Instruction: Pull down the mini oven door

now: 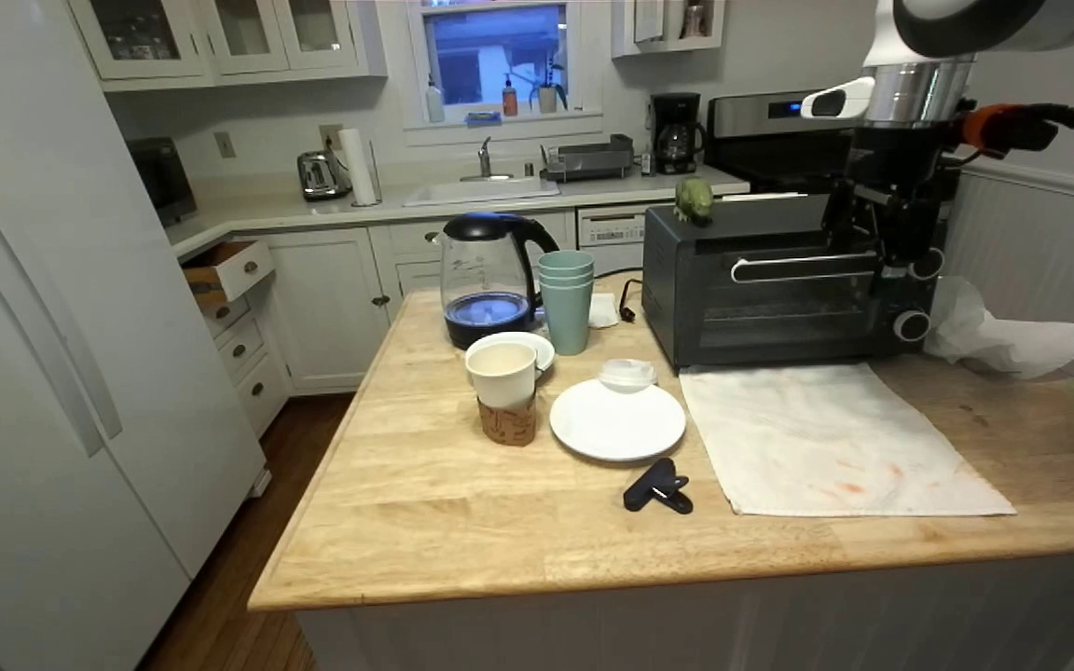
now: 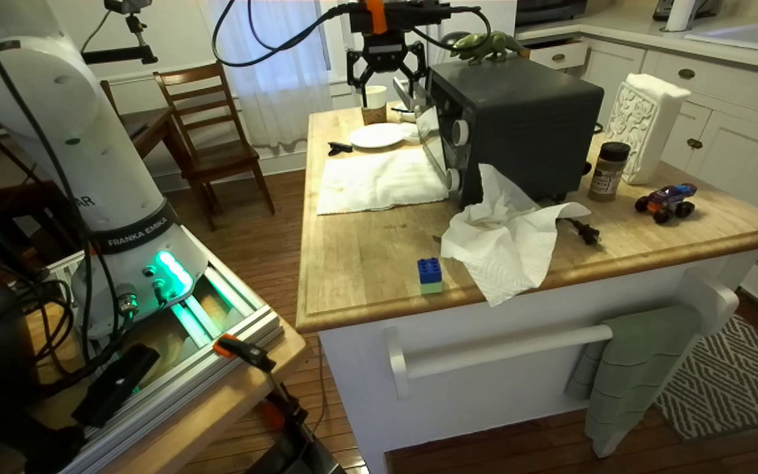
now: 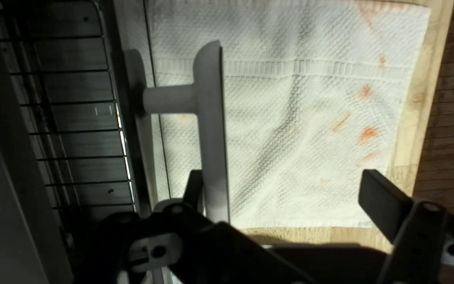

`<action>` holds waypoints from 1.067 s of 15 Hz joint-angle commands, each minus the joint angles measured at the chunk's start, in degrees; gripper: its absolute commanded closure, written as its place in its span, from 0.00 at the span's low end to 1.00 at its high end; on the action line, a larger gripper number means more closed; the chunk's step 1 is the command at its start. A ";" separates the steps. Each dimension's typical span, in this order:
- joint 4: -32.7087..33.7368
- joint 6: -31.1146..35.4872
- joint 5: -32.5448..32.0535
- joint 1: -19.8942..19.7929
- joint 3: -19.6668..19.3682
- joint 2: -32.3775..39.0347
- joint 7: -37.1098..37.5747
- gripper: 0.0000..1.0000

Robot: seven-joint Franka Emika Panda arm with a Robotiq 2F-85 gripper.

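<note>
The black mini oven (image 1: 666,289) stands on the wooden island; it also shows in an exterior view (image 2: 524,125). Its glass door (image 1: 779,303) is partly open, with its top tilted outward, as an exterior view (image 2: 433,141) shows. In the wrist view the door's edge (image 3: 132,130) stands away from the oven's rack. The bar handle (image 1: 803,267) also shows in the wrist view (image 3: 213,146). My gripper (image 3: 283,181) is wide open. One finger is behind the bar, close to it; the other is well out in front. The gripper (image 2: 389,97) shows at the handle's knob-side end.
A white towel (image 1: 835,438) lies before the oven. A white plate (image 1: 618,421), black clip (image 1: 658,486), paper cup (image 1: 506,396), green cups (image 1: 568,308) and kettle (image 1: 488,280) stand beside it. A green dinosaur (image 2: 484,46) is on the oven. Crumpled paper (image 2: 507,230) lies at its knob side.
</note>
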 commanded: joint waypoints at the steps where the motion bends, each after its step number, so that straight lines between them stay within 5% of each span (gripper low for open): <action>1: -0.85 -2.89 2.17 -0.09 0.96 -0.74 1.42 0.00; 16: -6.92 0.22 0.62 0.67 2.63 -5.05 8.08 0.00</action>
